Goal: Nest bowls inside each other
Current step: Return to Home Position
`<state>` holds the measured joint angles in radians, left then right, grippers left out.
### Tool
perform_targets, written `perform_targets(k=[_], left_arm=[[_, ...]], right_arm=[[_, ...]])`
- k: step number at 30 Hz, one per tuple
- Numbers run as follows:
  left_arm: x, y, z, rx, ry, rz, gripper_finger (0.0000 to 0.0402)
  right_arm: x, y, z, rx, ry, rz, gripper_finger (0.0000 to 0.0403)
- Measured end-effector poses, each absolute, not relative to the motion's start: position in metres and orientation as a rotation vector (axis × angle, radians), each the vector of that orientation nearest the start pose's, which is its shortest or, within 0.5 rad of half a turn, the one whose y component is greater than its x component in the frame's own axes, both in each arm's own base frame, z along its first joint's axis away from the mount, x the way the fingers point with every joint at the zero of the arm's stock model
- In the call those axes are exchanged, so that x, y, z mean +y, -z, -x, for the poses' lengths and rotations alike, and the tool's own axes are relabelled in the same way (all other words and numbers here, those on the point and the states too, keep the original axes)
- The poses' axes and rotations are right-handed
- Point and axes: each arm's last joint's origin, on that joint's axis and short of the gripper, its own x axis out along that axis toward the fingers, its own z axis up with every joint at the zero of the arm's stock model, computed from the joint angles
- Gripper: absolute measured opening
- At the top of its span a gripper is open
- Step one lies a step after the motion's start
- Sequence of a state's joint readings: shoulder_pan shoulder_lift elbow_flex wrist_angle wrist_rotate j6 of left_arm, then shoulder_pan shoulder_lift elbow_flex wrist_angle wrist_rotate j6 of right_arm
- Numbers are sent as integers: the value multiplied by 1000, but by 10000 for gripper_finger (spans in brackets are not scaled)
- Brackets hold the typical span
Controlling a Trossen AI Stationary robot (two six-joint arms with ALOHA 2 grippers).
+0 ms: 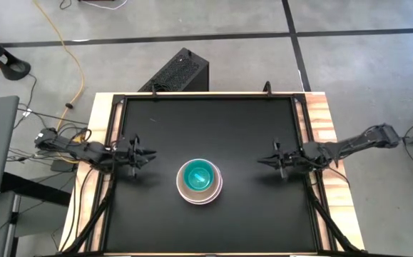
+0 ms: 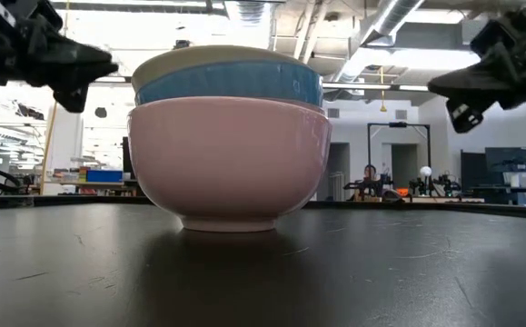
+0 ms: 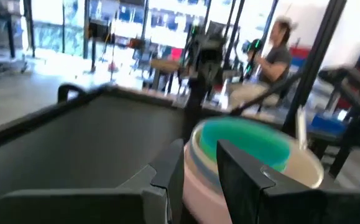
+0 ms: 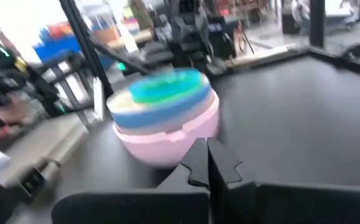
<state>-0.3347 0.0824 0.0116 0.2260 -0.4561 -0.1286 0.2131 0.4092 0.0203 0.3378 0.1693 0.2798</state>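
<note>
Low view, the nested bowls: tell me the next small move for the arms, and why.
Probably draw both arms back to their rest pose. The round plastic bowls sit as one nested stack at the middle of the black table, and no loose bowl shows. The left gripper, fingers open, and the right gripper, fingers shut, hang either side of it, holding nothing.

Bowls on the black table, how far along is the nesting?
Done, it appears: the bowls sit in one stack, pink bowl outermost, blue bowl inside it, teal bowl on top. In hand: nothing; the left gripper, open, and the right gripper, shut, hover either side, clear of it. Left: no loose bowl shows.
</note>
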Motion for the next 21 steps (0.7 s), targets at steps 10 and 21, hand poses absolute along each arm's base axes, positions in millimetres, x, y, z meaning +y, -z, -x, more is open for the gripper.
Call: perform_targets(k=[10, 21], left_arm=[[-20, -176, -98, -91, -135, 192, 84], [-20, -167, -99, -3, -138, 174, 84]], right_arm=[[18, -164, -111, 50, -22, -194, 5], [16, -167, -108, 2, 54, -233, 22]])
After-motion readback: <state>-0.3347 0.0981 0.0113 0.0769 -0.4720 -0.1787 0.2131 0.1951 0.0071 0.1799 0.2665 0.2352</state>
